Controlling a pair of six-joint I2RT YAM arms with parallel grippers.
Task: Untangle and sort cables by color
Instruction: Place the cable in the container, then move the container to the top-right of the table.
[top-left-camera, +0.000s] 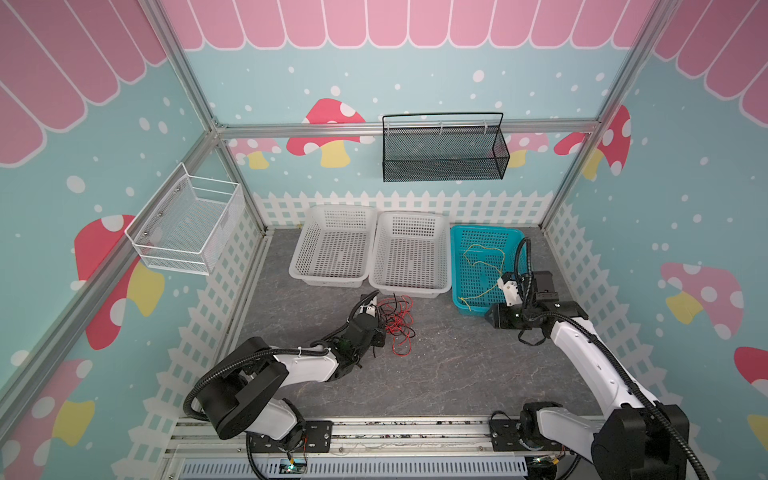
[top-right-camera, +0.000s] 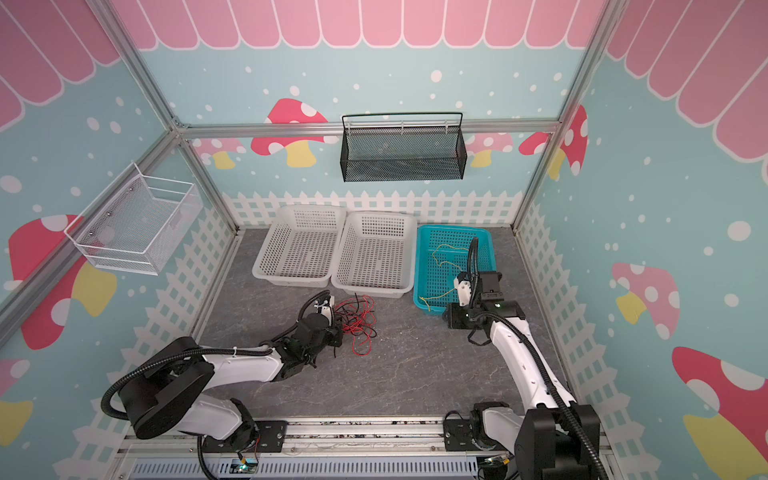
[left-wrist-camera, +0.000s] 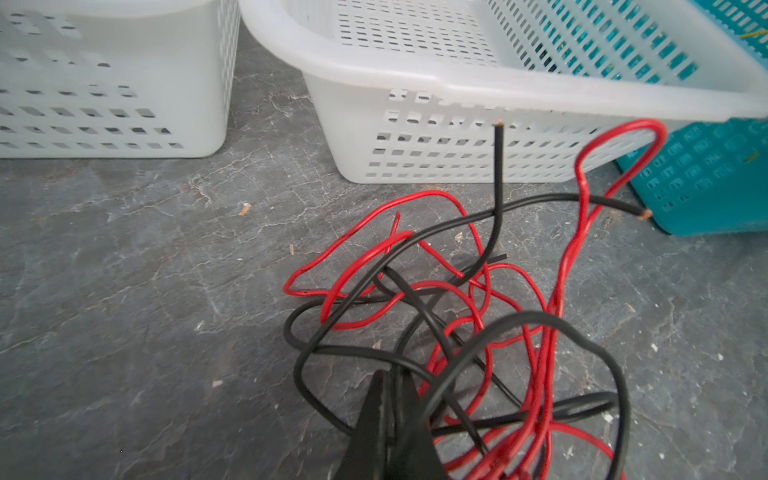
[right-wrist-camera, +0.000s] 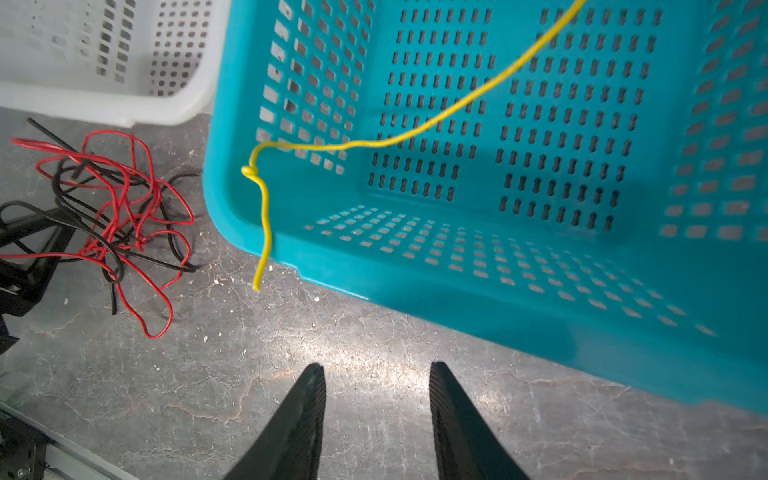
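I'm watching yellow cable in teal basket, tail drooping over rim: risking slide-out. Right gripper hovering released beside basket. Left gripper clenching amid red-black tangle near basket, hold unclear; tugging risking tighter knots.

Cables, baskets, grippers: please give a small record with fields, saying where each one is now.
yellow cable: in the teal basket, one knotted end hanging over its rim
red and black cables: one tangle, in front of the middle white basket
left white basket: empty, as is the middle one
left gripper: shut, inside the tangle
right gripper: open, empty, near the teal basket
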